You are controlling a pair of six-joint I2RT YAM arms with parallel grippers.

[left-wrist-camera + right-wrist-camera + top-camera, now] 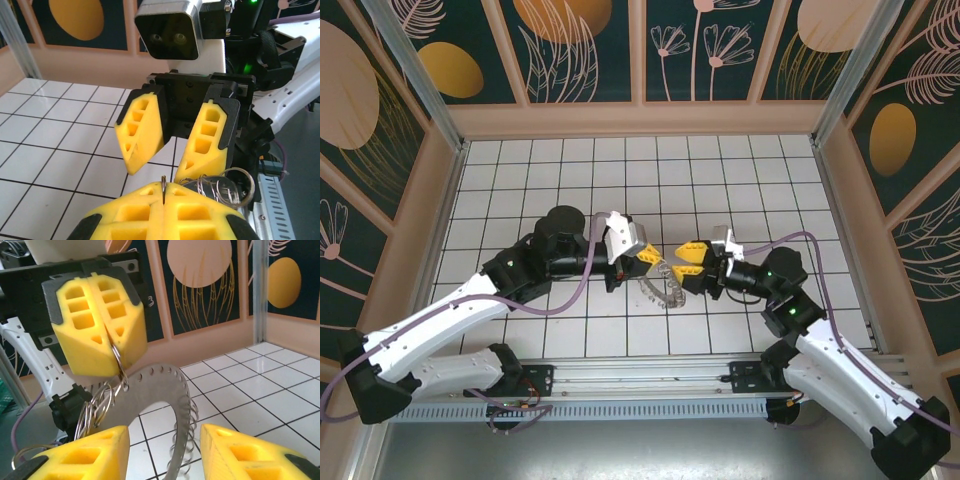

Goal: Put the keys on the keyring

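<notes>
Nearest, the right gripper (165,440) holds its ribbed yellow plastic fingers (240,450) apart, gripping nothing, with the keyring (160,385) straight ahead and its lower arc dipping between them. The keyring is a flat grey metal crescent, pierced along its rim and fringed with thin wire loops, and it hangs roughly upright. Just beyond and above the keyring, the left gripper (111,347) is clamped tight on one wire loop at its top.

Over the middle of the white tiled table (620,170), the large silver-grey metal keyring (665,288) hangs below the left gripper (638,253). The right gripper (682,260) faces it from the right, its 2 fingers (245,450) flanking the ring.
</notes>
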